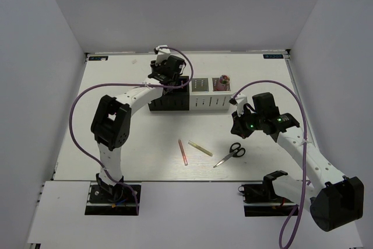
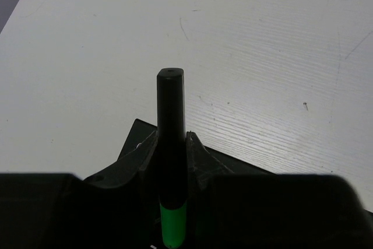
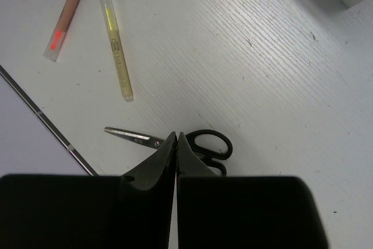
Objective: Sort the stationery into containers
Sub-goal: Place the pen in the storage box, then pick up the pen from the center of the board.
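The left tool [image 2: 171,141], clamped on the marker [image 2: 170,103] that stuck straight out past its tips, hung close above the black boxes [image 1: 169,104], while the right tool [image 3: 176,138], pressed together, hung over the scissors [image 3: 207,143].

A white table [image 1: 145,155] stands between plain white walls [image 1: 186,10].
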